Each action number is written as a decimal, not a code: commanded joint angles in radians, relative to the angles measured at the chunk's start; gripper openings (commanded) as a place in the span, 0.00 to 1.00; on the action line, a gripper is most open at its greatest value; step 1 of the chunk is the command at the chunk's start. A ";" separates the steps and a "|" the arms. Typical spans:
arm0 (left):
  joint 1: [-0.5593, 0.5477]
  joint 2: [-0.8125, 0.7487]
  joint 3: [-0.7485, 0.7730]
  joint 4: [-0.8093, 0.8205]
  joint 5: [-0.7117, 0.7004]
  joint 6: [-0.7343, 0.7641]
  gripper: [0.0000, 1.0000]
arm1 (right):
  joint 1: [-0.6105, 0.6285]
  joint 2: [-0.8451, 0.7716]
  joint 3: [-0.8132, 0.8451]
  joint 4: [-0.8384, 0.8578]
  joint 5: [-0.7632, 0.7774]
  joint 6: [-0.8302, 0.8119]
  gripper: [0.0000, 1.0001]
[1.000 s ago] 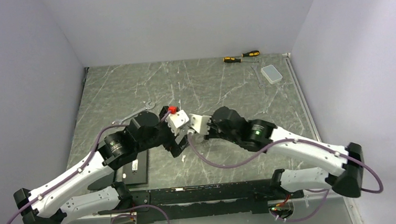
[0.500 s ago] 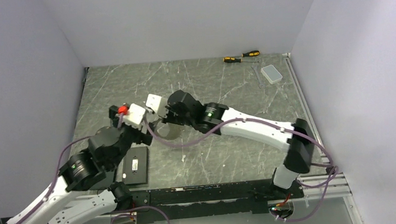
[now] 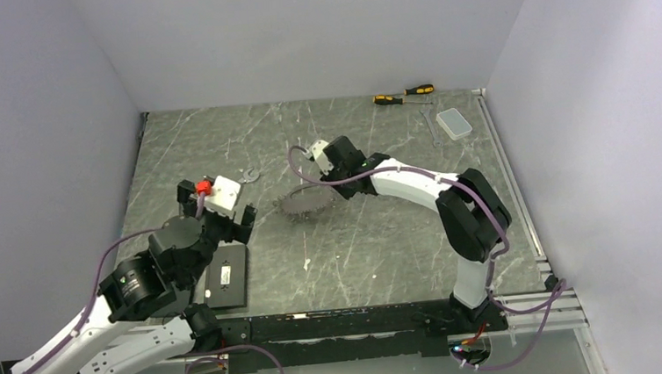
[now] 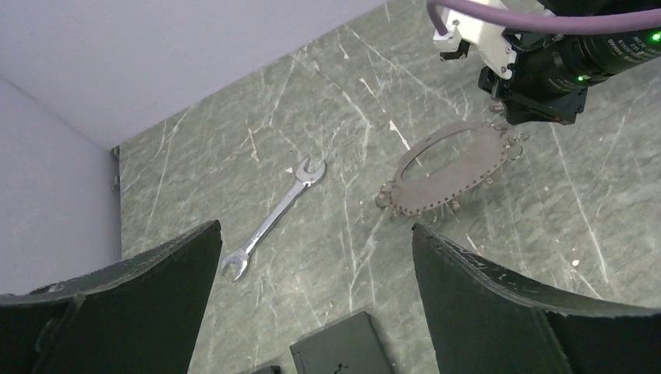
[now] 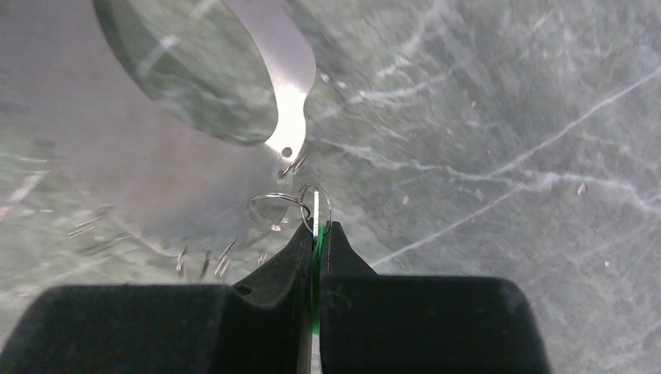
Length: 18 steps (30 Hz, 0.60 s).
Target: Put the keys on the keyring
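the clear box (image 3: 456, 123) at the far right of the tabletop (image 3: 384, 245): contents cannot be made out. the right tool (image 5: 314, 234) is clenched on the green-headed key (image 5: 316, 212), its tip at a wire loop (image 5: 273, 204) on the keyring (image 4: 448, 167), mid-tabletop. the left tool (image 4: 316, 257) gapes, released. since half a second ago the right tool and keyring have shifted rightward.

Softly shiny metal keyring (image 4: 456, 181), perhaps steel; smooth marbled tabletop (image 4: 327, 93).

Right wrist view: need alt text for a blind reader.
The right gripper pinches a thin green-headed key edge-on, its tip among small wire loops at the rim of the flat keyring. The keyring fills the upper left, partly blurred, over a grey marbled table.
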 commanded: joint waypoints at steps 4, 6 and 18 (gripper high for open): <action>-0.006 0.006 0.009 0.002 -0.020 -0.003 0.95 | -0.008 0.079 -0.024 -0.020 0.153 -0.092 0.00; -0.006 -0.007 0.003 0.010 -0.019 -0.002 0.95 | -0.013 0.099 -0.029 -0.034 0.190 -0.105 0.00; -0.007 0.028 0.012 -0.004 -0.016 -0.003 0.94 | -0.022 0.106 -0.109 -0.079 0.343 -0.101 0.60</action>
